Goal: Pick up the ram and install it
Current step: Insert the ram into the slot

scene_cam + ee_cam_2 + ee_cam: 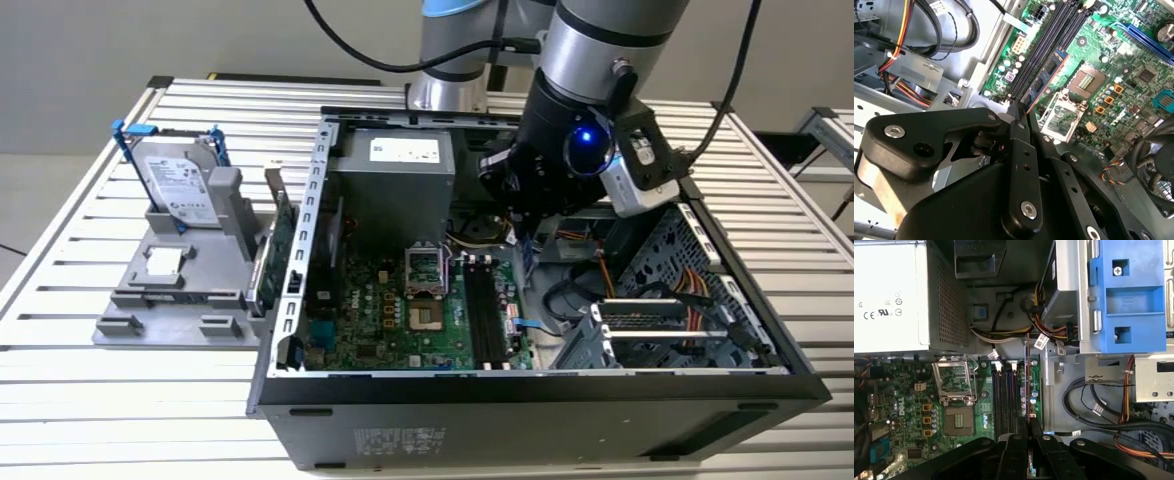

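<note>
Gripper (1025, 432) grips ram (1027, 375) edge-on above motherboard slots (1004, 397), cables (1004, 332) nearby.

Silver hard drive (178, 185) upright in grey holder (174, 300).

slatted table (80, 400), computer case (534, 420), gray holder (174, 300)

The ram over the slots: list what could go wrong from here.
1. The ram hangs edge-on in the gripper, beside the memory slots; if it is not lined up with one slot, pushing down could jam or bend it.
2. The grip is near the middle, but the stick might still tilt and seat unevenly.
3. Loose cables lie near the slots' far end and could snag.
</note>
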Motion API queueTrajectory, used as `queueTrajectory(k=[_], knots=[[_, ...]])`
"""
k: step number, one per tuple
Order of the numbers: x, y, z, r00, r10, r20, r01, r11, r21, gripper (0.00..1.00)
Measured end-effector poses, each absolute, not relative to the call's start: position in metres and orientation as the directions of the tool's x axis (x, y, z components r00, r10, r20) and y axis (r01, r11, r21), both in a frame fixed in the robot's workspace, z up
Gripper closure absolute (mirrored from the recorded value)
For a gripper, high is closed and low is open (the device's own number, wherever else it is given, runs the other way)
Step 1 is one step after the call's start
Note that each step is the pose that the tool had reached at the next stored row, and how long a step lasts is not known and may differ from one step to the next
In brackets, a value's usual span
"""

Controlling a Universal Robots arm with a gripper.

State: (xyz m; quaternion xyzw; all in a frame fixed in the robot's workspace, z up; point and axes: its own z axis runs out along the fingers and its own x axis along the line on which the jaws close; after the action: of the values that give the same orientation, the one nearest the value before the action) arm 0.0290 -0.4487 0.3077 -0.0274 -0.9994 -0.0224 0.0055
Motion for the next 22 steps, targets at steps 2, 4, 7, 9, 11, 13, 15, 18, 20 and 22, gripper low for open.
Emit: queueTrajectory(k=[2,4,7,9,11,13,15,18,20,22], knots=[[0.029,-0.449,0.305,-0.998,0.054,0.012,0.055,0.997,0.045,1.0],[0.029,-0.45,0.301,-0.998,0.054,0.012,0.055,0.998,0.045,1.0],[0.029,-0.451,0.296,-0.998,0.054,0.012,0.055,0.997,0.045,1.0],[0.029,-0.452,0.292,-0.998,0.054,0.012,0.055,0.998,0.045,1.0],[0.029,-0.453,0.289,-0.998,0.054,0.012,0.055,0.998,0.044,1.0],[0.029,-0.455,0.285,-0.998,0.054,0.012,0.055,0.998,0.045,1.0],[0.029,-0.456,0.281,-0.998,0.054,0.012,0.054,0.998,0.045,1.0],[0.029,-0.458,0.277,-0.998,0.054,0.012,0.054,0.998,0.044,1.0],[0.029,-0.46,0.273,-0.998,0.053,0.012,0.054,0.998,0.045,1.0],[0.029,-0.463,0.27,-0.999,0.053,0.012,0.054,0.998,0.044,1.0]])
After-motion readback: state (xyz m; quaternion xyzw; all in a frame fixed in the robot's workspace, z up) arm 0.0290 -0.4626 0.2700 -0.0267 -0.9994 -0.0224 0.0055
